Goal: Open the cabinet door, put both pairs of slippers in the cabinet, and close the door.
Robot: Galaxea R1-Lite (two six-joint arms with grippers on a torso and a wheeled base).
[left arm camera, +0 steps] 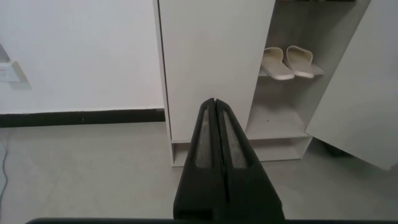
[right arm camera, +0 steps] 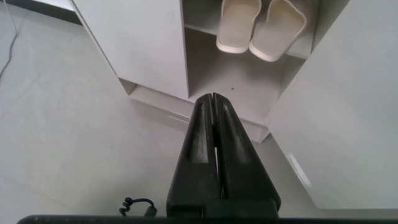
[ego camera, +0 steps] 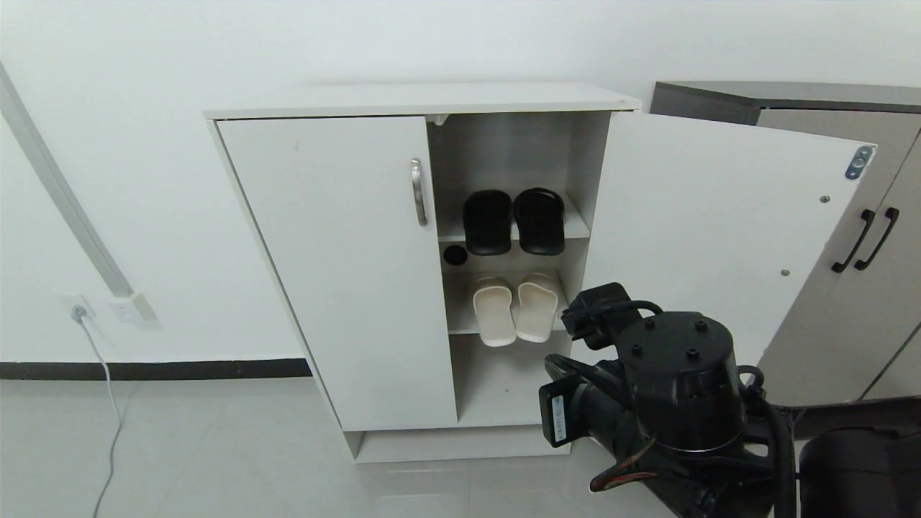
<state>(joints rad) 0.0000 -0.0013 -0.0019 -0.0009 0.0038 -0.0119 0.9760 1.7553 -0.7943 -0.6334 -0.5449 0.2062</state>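
Open cabinet (ego camera: pixel 324 273), black slippers (ego camera: pixel 512 221) above, white slippers (ego camera: pixel 515 308) below

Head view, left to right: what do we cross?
wall socket → closed left door → door handle → black slippers → open right door → grey cabinet

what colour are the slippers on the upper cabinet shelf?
Black. The upper-shelf slippers show best in the head view.
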